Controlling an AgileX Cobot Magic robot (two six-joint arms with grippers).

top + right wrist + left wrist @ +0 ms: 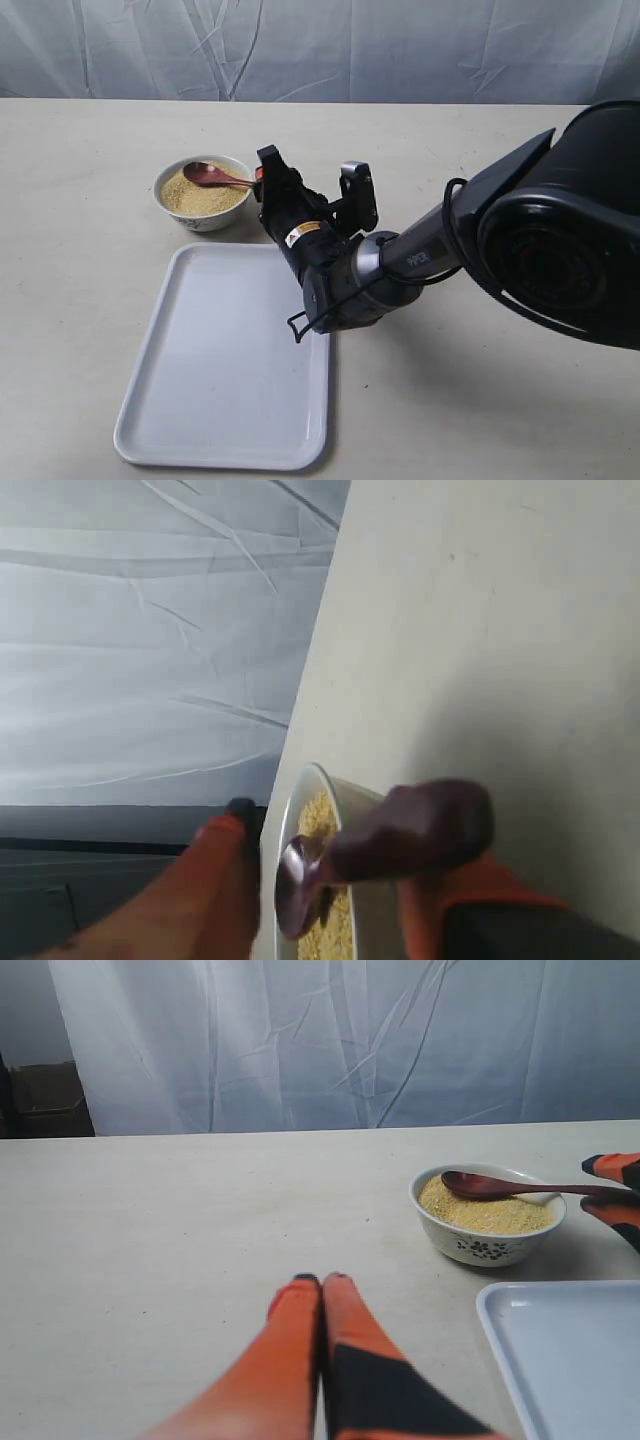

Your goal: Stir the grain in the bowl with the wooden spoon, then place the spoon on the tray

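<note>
The white bowl [205, 215] [487, 1245] holds yellow-tan grain [185, 192] [480, 1212]. The dark wooden spoon [212, 175] [482, 1183] lies with its scoop on the grain and its handle over the rim, pointing right. My right gripper [260, 180] [612, 1190] [335, 850] is open, its orange fingers [215, 880] on either side of the handle's end. The right wrist view shows the bowl [300, 800] and spoon [295, 880] between those fingers. In front of the bowl lies the white tray [180, 400] [560, 1350]. My left gripper [322, 1280] is shut, holds nothing, and hangs over bare table left of the bowl.
A wrinkled pale curtain [320, 50] closes off the back of the beige table [480, 400]. The right arm [400, 260] reaches in from the right, over the tray's far right corner. The left gripper does not show in the exterior view.
</note>
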